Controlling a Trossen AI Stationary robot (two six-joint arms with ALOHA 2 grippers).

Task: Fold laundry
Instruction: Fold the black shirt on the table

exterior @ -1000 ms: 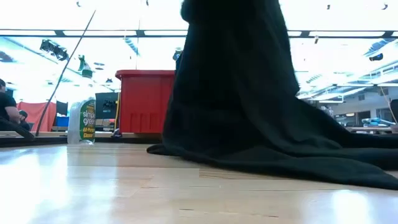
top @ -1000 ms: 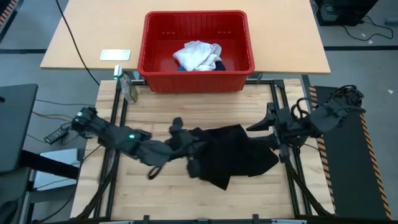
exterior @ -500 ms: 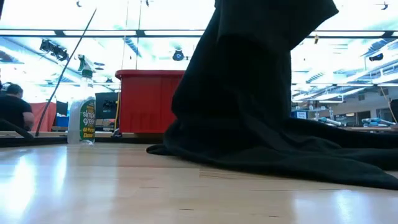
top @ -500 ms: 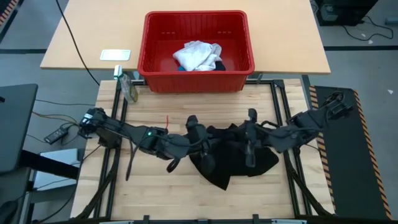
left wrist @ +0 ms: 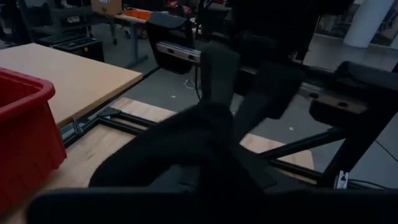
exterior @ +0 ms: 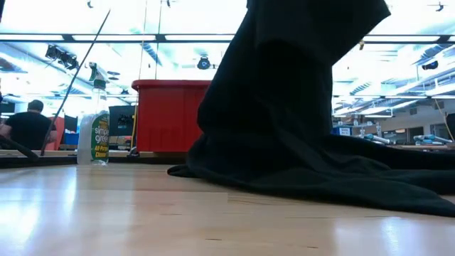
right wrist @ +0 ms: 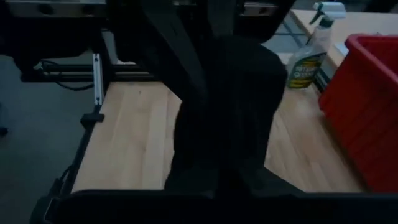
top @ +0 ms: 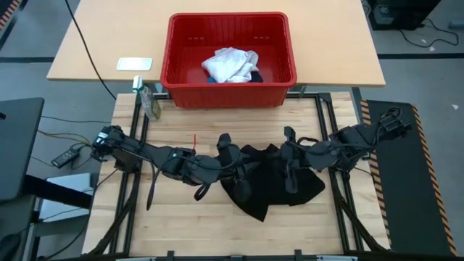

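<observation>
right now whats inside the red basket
In the red basket lies a crumpled white garment, with a dark piece and a sliver of bright blue cloth showing at its edges. Whatever is beneath the white garment is covered.

A red basket [top: 177,72] stood on a pale table [top: 94,51] behind the wooden bench [top: 181,232]. A white card [top: 135,64] lay on that table, left of the basket. A spray bottle [top: 149,101] with a green label lay at the bench's back left corner; the low view showed it [exterior: 94,114] upright beside the basket [exterior: 163,114]. A small black device [top: 67,156] on a cable sat off the bench's left edge. A person [exterior: 28,128] in black sat far back in the room.
</observation>
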